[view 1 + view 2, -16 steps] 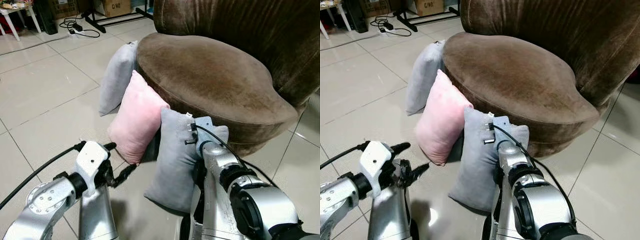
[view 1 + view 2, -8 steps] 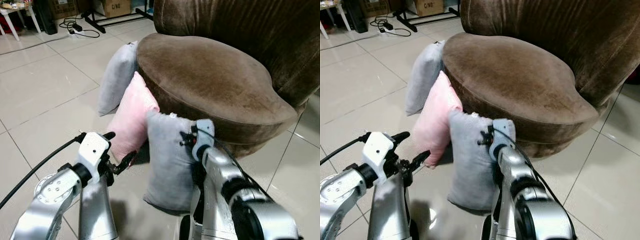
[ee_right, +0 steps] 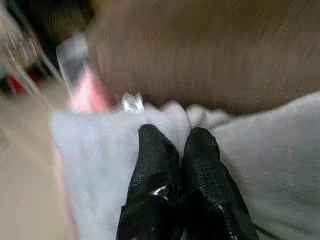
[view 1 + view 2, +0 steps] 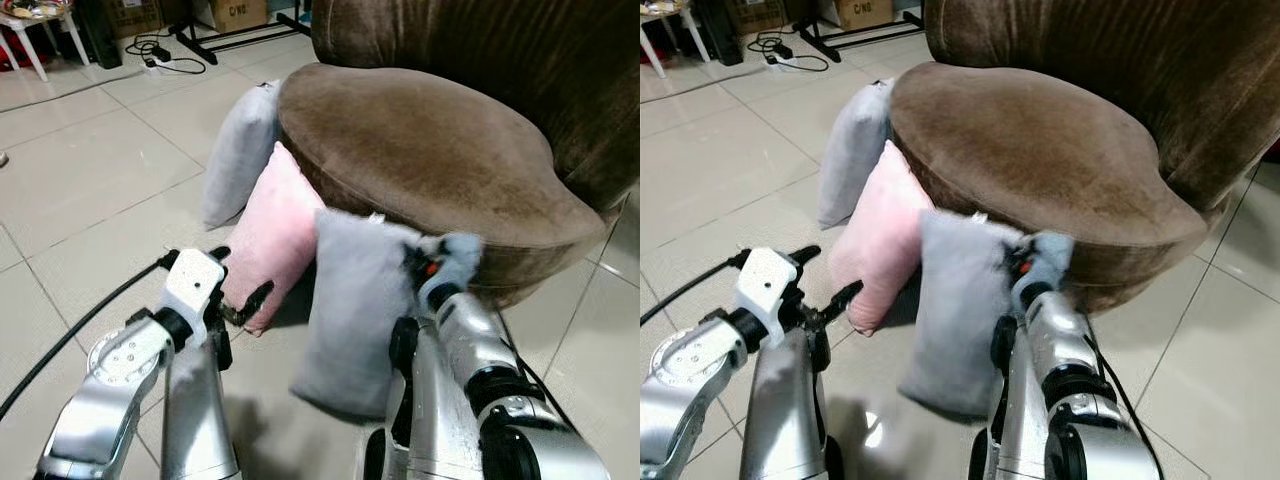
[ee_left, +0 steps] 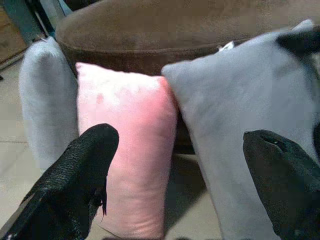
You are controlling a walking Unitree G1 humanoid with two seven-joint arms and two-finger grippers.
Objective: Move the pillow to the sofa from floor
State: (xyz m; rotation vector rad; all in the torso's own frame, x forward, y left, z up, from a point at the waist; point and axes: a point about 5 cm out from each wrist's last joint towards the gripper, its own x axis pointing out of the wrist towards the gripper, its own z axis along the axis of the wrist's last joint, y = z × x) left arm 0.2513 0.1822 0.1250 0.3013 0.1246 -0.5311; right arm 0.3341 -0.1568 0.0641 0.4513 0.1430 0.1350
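Brown velvet sofa (image 4: pixel 440 150) takes up most of the upper right, round seat cushion bulging over a pale tiled floor (image 4: pixel 90 180). We see three pillows propped against its front edge: a far grey pillow (image 4: pixel 240 150) standing at the seat's left side, a pink pillow (image 4: pixel 280 235) leaning next to it, and a near grey pillow (image 4: pixel 355 305) upright in front, its top corner level with the seat rim and its bottom corner low by the tiles; we cannot tell if it touches them. Near grey pillow overlaps the pink one's right edge and looks blurred in the head views. Our right gripper (image 3: pixel 175 142) has its two black fingers pressed together on a bunch of the near grey pillow's top edge, a small white tag (image 3: pixel 132 102) just beside them; the silver right arm rises along that pillow's right side. Our left gripper (image 5: pixel 175 165) sits low to the left with fingers spread wide, holding nothing, pointed at the gap between pink and near grey pillows. Far back left we see a black cable (image 4: pixel 165 55) on the tiles and white table legs (image 4: pixel 30 50).
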